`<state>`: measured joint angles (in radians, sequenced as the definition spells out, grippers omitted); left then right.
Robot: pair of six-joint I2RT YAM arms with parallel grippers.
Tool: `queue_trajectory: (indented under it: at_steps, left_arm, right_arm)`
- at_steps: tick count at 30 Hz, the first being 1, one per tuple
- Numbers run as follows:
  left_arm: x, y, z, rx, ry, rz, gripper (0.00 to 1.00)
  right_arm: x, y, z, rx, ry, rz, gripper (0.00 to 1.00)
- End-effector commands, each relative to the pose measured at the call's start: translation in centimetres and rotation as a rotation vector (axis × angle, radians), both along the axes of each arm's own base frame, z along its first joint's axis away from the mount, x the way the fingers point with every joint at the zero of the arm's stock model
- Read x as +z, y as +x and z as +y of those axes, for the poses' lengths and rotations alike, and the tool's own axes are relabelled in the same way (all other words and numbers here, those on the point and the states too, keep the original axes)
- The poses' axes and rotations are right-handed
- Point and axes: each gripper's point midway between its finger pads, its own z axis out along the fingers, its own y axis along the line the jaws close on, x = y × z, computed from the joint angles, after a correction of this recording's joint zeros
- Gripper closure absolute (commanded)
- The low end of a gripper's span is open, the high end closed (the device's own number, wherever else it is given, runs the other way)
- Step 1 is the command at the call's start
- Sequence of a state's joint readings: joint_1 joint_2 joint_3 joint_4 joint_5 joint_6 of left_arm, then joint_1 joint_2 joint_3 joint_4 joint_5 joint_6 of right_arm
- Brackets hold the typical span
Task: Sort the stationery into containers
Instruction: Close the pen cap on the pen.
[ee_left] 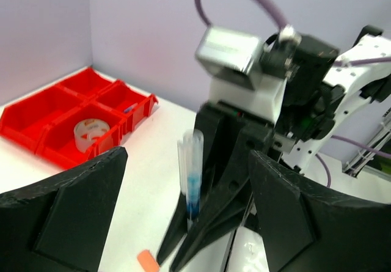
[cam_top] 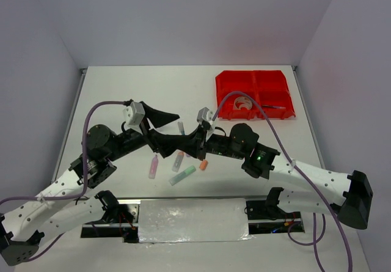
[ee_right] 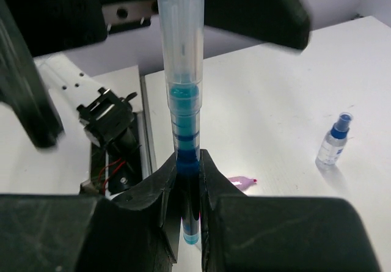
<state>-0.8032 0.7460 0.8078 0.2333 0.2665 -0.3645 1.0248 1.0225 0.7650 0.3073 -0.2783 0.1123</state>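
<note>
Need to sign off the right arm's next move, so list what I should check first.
1. Grip: the right gripper has its fingers shut on the blue-tipped pen: ok.
2. Release: the left gripper has its fingers open, apart from the pen: ok.
3. Hold firm enough for travel: cannot tell.
4. Room in the red bins; only one tape roll shows in the near-left compartment: ok.
5. Bare table between pen and bins: ok.
6. Sorting done: not ok; the pink highlighter and green highlighter lie loose.
</note>
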Motion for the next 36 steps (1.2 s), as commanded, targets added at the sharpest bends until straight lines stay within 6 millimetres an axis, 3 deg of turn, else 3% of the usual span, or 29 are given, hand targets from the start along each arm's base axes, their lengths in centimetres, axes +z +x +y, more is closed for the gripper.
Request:
queue_trajectory:
  at_steps: [1, 5, 9, 15, 22, 23, 26, 30, 36]
  left_arm:
    - [5.0, -1.5, 0.7, -0.030, -0.083, -0.135, 0.06]
    - [6.2, -3.4, 0.0, -0.143, -0.095, -0.172, 0.05]
    - [6.6, -3.5, -0.6, -0.175, -0.073, -0.167, 0.09]
    - [6.7, -4.0, -1.2, -0.227, -0.055, -0.163, 0.32]
    - [6.0, -4.1, -1.4, -0.246, -0.049, -0.141, 0.45]
    - [6.0, -4.2, -1.4, -0.253, -0.048, -0.142, 0.55]
    - [5.8, -4.5, -1.5, -0.274, -0.051, -0.141, 0.63]
    - [5.6, -4.6, -1.6, -0.287, -0.052, -0.135, 0.66]
    - [4.9, -4.8, -1.9, -0.309, -0.043, -0.123, 0.80]
  right_arm:
    - [3.4, -1.9, -0.3, 0.093, 0.055, -0.070, 1.00]
    - [3.1, -2.7, -0.2, 0.145, 0.029, -0.073, 1.00]
    - [3.4, -3.5, -0.3, 0.187, 0.028, -0.079, 1.00]
    - [4.0, -4.4, -0.7, 0.229, 0.033, -0.084, 1.00]
    - [4.6, -4.7, -1.0, 0.246, 0.049, -0.086, 1.00]
    - [4.5, -4.6, -1.1, 0.243, 0.049, -0.085, 1.00]
    - [4.7, -4.5, -1.2, 0.237, 0.055, -0.086, 1.00]
    - [4.9, -4.5, -1.1, 0.244, 0.053, -0.083, 1.00]
    - [5.3, -3.7, -1.0, 0.208, 0.060, -0.073, 1.00]
